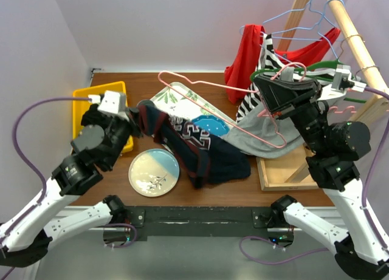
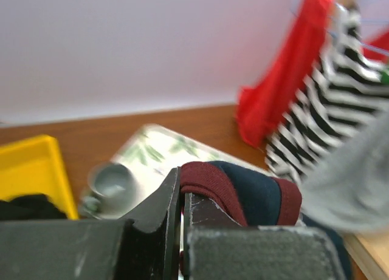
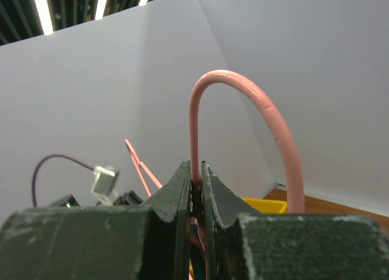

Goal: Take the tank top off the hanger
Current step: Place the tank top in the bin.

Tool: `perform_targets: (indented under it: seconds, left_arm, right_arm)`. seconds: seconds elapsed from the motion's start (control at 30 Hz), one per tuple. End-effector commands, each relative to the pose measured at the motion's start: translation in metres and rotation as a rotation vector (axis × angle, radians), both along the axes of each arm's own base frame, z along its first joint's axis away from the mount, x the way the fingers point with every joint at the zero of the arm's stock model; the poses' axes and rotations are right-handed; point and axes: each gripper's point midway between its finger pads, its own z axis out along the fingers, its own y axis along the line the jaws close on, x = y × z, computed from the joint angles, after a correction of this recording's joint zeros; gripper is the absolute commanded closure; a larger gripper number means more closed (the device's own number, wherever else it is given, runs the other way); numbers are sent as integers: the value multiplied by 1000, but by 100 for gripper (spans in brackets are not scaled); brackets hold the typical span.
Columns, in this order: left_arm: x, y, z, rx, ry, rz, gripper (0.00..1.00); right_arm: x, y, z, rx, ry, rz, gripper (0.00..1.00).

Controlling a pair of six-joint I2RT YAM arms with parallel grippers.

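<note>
The navy tank top [image 1: 203,151] with maroon trim hangs from my left gripper over the table's middle. My left gripper [image 1: 137,119] is shut on its maroon-edged strap, held lifted at the left. In the left wrist view the strap [image 2: 243,192] folds out of the closed left gripper [image 2: 181,198]. The pink wire hanger [image 1: 226,110] slants above the tank top, its left end bare. I cannot tell whether any part of the top still hangs on it. My right gripper [image 1: 275,81] is shut on the hanger's neck. In the right wrist view the pink hook [image 3: 243,101] rises from the closed right gripper [image 3: 196,184].
A yellow bin [image 1: 97,102] sits at the far left, a round plate [image 1: 154,172] near the front, and a leaf-patterned tray [image 1: 175,96] behind. A wooden rack [image 1: 343,31] at the right holds red [image 1: 249,52], striped [image 1: 254,101] and grey [image 1: 262,136] garments on hangers.
</note>
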Motion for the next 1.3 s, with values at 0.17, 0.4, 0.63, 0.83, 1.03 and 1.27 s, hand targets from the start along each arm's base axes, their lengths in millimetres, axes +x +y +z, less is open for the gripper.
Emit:
perform_targets:
  seconds: [0.17, 0.4, 0.63, 0.83, 1.03, 1.27]
  left_arm:
    - [37, 93, 174, 182, -267, 627, 100]
    - [81, 162, 241, 353, -337, 995, 100]
    - [163, 203, 177, 526, -121, 1089, 100]
    - [206, 192, 9, 371, 141, 846, 100]
    - [187, 225, -151, 224, 467, 854, 100]
    - [138, 262, -199, 18, 630, 1137, 40]
  right_arm:
    - [-31, -18, 21, -8, -88, -23, 100]
    - [-36, -23, 21, -18, -99, -38, 100]
    - [-37, -20, 12, -39, -92, -23, 100]
    - [-36, -22, 1, -54, -86, -42, 100]
    - [-35, -24, -8, -72, -80, -58, 100]
    - [-39, -28, -11, -63, -89, -66, 100]
